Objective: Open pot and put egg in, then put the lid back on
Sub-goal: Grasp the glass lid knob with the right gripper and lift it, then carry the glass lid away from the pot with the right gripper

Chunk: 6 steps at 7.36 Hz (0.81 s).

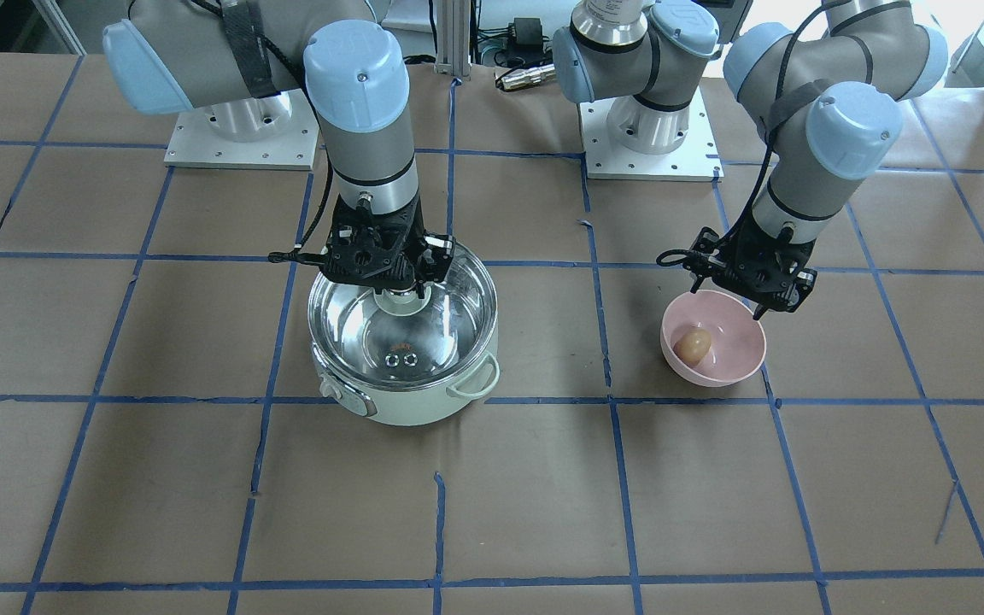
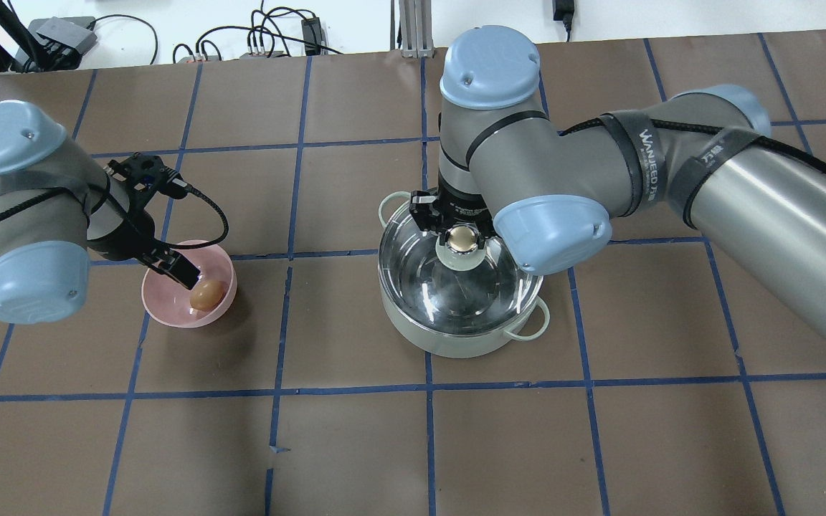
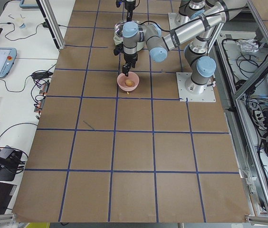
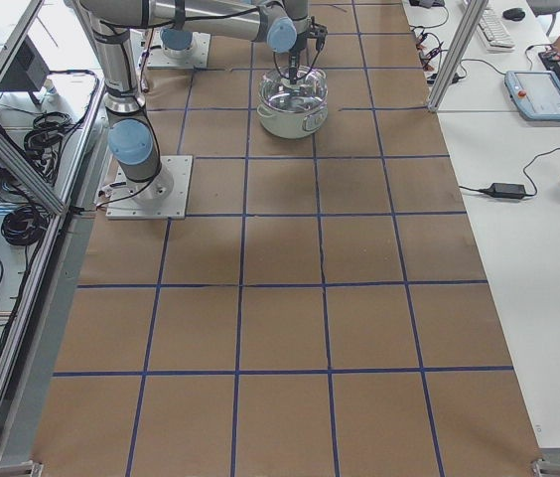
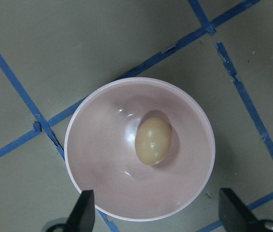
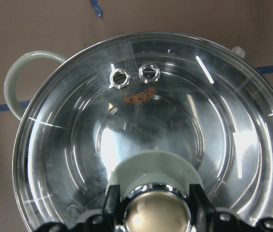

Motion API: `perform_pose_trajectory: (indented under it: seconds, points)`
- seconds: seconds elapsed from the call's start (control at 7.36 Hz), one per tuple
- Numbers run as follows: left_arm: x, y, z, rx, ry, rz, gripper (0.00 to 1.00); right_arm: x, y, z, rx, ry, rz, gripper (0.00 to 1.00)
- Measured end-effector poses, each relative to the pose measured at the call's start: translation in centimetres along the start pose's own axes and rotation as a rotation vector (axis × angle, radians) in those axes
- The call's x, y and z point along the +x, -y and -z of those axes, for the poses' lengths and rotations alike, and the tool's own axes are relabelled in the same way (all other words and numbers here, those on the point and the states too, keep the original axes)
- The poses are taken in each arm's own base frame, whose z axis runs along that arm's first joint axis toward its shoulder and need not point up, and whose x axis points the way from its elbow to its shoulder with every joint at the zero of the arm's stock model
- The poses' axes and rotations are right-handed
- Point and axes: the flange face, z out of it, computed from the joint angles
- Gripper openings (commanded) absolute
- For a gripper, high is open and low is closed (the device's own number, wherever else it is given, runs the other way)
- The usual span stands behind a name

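The pale mint pot (image 1: 407, 408) stands on the table with the clear glass lid (image 1: 424, 329) on it. My right gripper (image 1: 404, 293) comes down from above, its fingers closed on either side of the lid's beige knob (image 6: 151, 216). The vent rings (image 6: 134, 75) show through the glass. The brown egg (image 1: 693, 344) lies in a pink bowl (image 1: 735, 369). My left gripper (image 1: 755, 303) hangs open well above the bowl's rim, empty, its fingertips (image 5: 84, 210) spread wider than the egg (image 5: 153, 140).
The table is brown paper with a blue tape grid. Both arm bases (image 1: 240, 128) are bolted at the robot's side. The pot's loop handles (image 2: 528, 322) stick out at the sides. About one grid square separates pot and bowl.
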Motion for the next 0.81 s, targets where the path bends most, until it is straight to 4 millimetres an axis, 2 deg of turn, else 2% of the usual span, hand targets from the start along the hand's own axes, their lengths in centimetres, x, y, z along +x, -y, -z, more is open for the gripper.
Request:
perform_pose_trajectory:
  seconds: [0.14, 0.54, 0.68, 0.81]
  points:
    - [0.5, -0.1, -0.6, 0.009, 0.002, -0.002, 0.91, 0.0, 0.4, 0.6, 0.011, 0.003, 0.001, 0.47]
    - [1.4, -0.3, -1.9, 0.01, -0.016, -0.013, 0.9, 0.7, 2.4, 4.6, 0.043, 0.012, -0.02, 0.46]
    - [1.4, -0.5, -2.2, 0.009, -0.017, -0.015, 0.9, 1.7, 3.4, 6.0, 0.051, 0.013, -0.039, 0.46]
    - [0.9, -0.5, -2.7, 0.011, -0.014, -0.023, 0.9, 3.7, 4.6, 7.7, 0.062, 0.016, -0.058, 0.46]
